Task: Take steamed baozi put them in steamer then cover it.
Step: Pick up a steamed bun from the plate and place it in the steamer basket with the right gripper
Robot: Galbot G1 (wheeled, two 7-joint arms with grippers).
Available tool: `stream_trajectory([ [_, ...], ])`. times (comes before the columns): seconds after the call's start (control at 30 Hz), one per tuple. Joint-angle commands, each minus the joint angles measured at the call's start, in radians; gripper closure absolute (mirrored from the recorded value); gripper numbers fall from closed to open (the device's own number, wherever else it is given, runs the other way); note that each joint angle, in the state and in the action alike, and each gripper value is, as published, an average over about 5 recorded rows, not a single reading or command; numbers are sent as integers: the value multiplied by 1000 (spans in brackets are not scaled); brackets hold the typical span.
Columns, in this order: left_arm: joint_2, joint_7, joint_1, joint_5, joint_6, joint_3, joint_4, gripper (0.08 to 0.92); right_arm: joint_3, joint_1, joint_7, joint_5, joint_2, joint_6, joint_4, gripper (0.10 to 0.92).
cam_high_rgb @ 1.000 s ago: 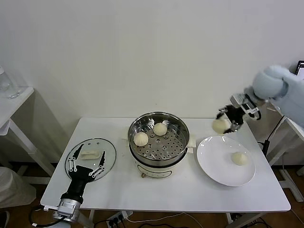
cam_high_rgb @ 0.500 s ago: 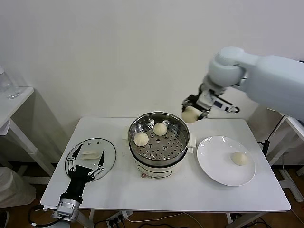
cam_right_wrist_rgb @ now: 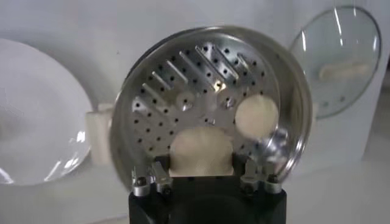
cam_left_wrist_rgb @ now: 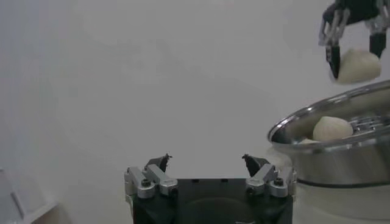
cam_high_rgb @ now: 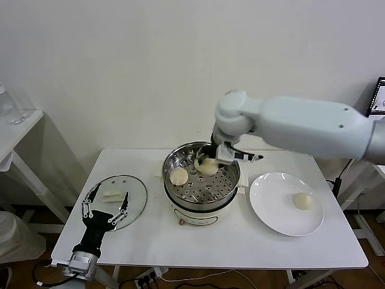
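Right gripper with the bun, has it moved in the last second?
Yes. The right gripper, shut on a baozi, has swung leftward from above the white plate to over the steamer.

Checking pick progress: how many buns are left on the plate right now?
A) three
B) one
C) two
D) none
B: a single bun sits on the plate; another is in the right hand over the steamer, which already holds buns on its tray.
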State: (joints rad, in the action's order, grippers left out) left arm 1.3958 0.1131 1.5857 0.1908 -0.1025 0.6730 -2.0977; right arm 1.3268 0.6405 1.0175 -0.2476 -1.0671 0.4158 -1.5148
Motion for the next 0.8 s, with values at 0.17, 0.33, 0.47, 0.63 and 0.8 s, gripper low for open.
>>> stream_trajectory([
  [0.17,-3,1,-12,-5,3,8,16,177,7,-106,-52,-23,-45,35,-9,338],
  [0.33,-3,1,-15,-6,4,8,21,177,20,-109,-47,0,-40,27,-8,338],
  [0.47,-4,1,-14,-6,4,8,22,177,26,-110,-37,4,-35,23,-7,338],
  [0.63,-5,1,-12,-6,3,9,23,177,31,-104,-28,22,-32,13,-12,338],
  [0.8,-4,1,-12,-6,4,6,20,177,32,-96,-8,30,-30,4,-12,336],
])
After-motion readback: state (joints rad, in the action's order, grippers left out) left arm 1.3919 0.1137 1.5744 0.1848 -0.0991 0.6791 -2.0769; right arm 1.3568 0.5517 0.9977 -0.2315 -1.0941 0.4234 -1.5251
